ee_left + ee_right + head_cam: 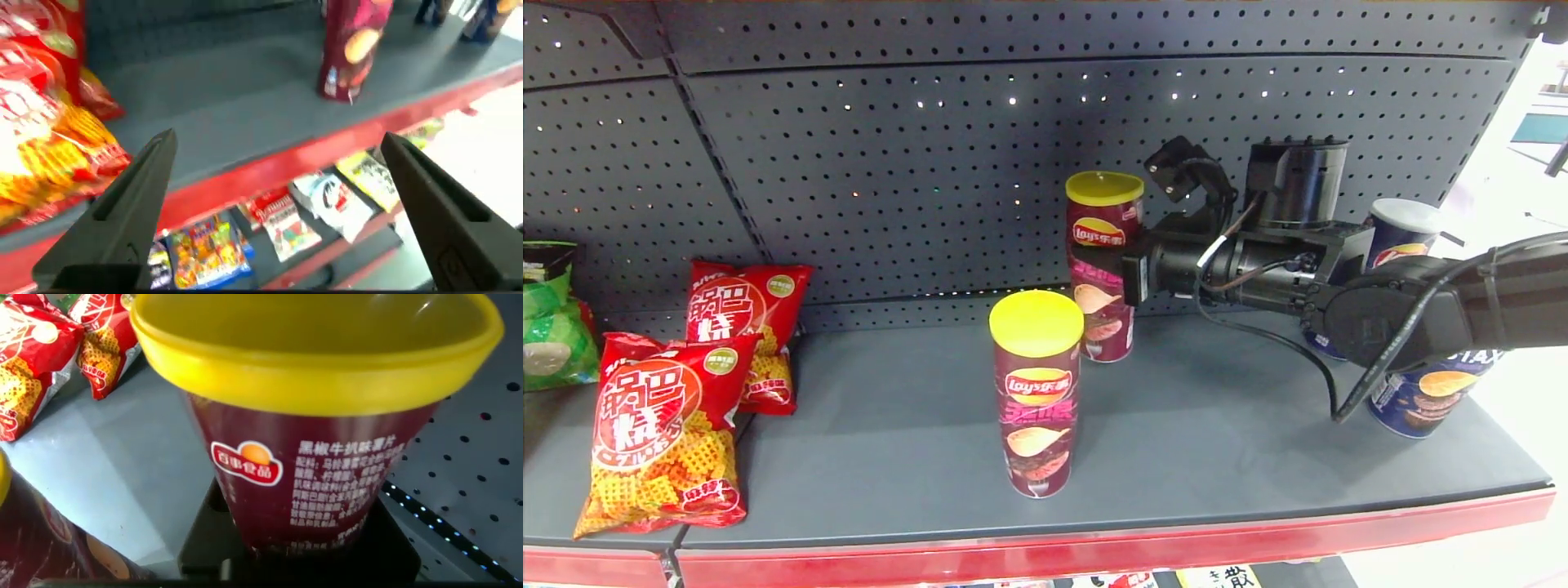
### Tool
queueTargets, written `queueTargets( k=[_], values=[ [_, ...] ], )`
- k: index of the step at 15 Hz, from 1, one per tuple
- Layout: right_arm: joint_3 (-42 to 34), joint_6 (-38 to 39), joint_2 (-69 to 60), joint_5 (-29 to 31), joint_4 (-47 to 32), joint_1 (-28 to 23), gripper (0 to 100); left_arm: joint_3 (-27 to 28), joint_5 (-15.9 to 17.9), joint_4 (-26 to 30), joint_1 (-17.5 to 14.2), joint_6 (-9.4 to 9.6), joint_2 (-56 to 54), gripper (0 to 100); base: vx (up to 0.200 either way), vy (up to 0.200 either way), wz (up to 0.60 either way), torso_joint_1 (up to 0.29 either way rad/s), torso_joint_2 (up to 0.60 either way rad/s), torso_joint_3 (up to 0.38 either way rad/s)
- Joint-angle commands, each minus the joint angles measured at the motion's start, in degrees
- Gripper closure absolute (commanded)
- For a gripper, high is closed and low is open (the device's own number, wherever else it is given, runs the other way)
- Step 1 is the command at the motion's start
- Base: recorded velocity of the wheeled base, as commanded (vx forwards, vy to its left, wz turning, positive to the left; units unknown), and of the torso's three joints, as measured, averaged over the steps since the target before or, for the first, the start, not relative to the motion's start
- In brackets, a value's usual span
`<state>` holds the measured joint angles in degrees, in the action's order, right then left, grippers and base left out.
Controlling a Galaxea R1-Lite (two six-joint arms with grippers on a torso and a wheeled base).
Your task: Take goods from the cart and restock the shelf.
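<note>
While the right tool (1109, 273) pinches the rear chip can (1104, 216) around its middle, that yellow-lidded maroon can stands upright on the shelf (1217, 441). It is behind the front chip can (1036, 392) and slightly to that can's right, close to the pegboard back (890, 180). Two blue cans (1421, 396) stand well right of the front chip can, and two red snack bags (662, 433) lie well left of it. The left tool (278, 139), fingers spread wide, hangs below and forward of the front chip can.

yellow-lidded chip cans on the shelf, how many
2. The front can stands near the shelf edge; the rear can stands closer to the pegboard, gripped by the right tool. The arm may hide others.
</note>
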<state>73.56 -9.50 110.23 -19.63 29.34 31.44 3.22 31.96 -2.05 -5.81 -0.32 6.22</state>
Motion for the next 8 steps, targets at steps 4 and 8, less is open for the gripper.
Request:
queueTargets(
  k=[4,8],
  values=[
    [0.01,-0.08,-0.72,-0.06,0.01,-0.50,100,-3.13,-21.94,-0.59,-1.04,0.67,-0.33,0,0.000,0.000,0.00,0.000,0.00,0.000],
    [0.09,0.53,-0.80,0.03,0.10,-0.59,100,-3.13,-26.25,-0.59,-5.35,1.20,0.90,0,0.000,0.000,0.00,0.000,0.00,0.000]
  ],
)
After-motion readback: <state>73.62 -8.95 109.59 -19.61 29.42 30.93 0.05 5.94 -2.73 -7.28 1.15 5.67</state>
